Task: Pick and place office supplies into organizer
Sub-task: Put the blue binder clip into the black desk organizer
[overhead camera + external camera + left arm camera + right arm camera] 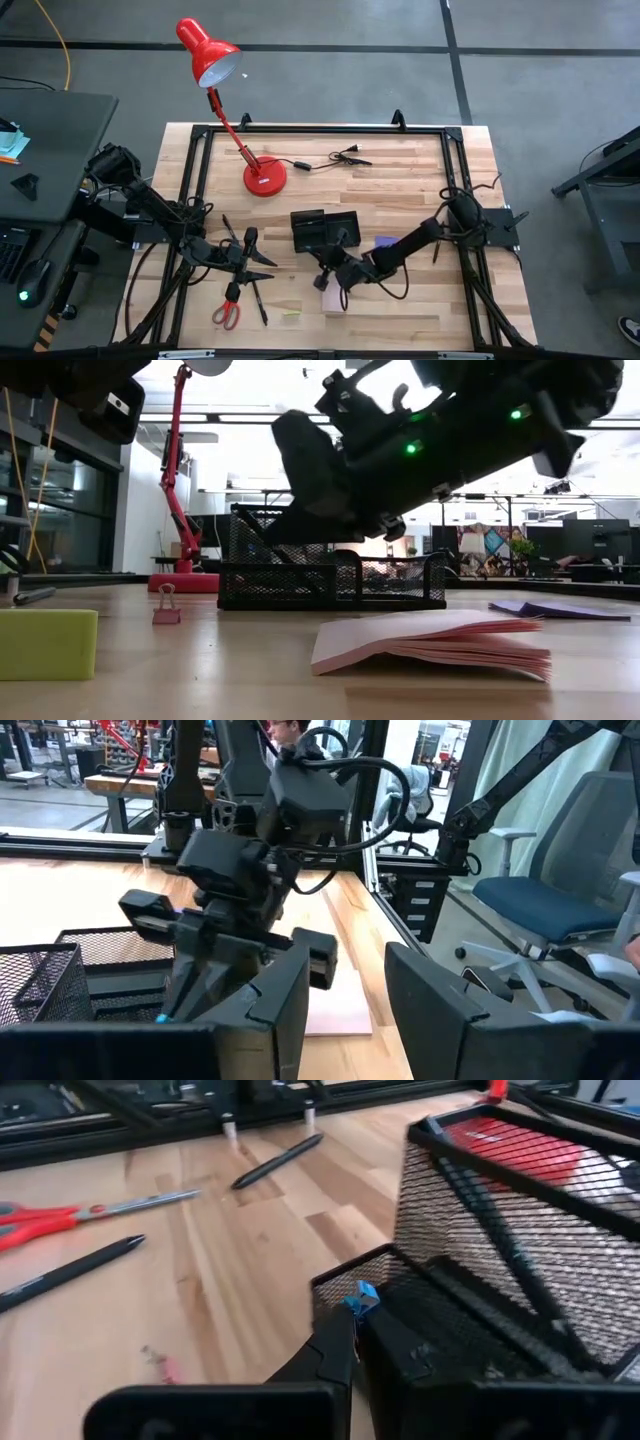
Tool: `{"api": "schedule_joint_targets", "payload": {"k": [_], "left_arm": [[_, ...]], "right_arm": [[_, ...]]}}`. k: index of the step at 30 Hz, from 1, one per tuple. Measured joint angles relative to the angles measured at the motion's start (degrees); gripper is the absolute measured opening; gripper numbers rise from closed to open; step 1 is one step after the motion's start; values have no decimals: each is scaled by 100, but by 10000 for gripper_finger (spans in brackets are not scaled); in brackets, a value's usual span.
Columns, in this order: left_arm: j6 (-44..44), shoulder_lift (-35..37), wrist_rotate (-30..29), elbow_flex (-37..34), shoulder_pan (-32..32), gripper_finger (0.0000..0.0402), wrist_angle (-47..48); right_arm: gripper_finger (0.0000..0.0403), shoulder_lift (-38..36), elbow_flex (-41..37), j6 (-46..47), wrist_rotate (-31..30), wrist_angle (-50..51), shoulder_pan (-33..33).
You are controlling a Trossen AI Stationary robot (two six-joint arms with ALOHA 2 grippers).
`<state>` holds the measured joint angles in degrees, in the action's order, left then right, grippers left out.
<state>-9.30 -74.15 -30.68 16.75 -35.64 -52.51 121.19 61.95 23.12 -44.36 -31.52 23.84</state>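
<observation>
Evidently working through the placing step, judging by the right arm's pose at the tray. Starting at the left: lying loose on the table, apart from the organizer, the red-handled scissors (226,313) and the black pens (258,300), not yet gathered. Hovering high above those pens, the left gripper (262,265), jaws standing moderately wide and holding nothing, touching nothing that can be made out. Moving to the middle: sitting upright near the table's centre, the black mesh organizer (310,222). Reaching down at its low front wall, the right gripper (325,283), jaws drawn narrow and seemingly pinching a small blue piece (362,1298) at the tips, too small to identify. Lying just beside that gripper, the pale pink pad (333,302); resting farther right, under the right arm, the purple pad (386,243). Probably calling next for easing the tips over the wall and into a compartment before opening, taking care not to nudge the light tray sideways.
</observation>
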Motion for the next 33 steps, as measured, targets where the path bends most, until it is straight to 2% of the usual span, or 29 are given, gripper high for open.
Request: {"api": "schedule_joint_targets", "payload": {"k": [11,28,33], "left_arm": [[-9,0,0,-1,-2,124,0],[-7,0,0,-2,0,124,2],[-4,0,0,-2,-1,124,6]], "right_arm": [[6,2,252,579,25,919,-296],[98,2,259,692,-243,911,-281],[114,0,259,793,-224,913,-281]]}}
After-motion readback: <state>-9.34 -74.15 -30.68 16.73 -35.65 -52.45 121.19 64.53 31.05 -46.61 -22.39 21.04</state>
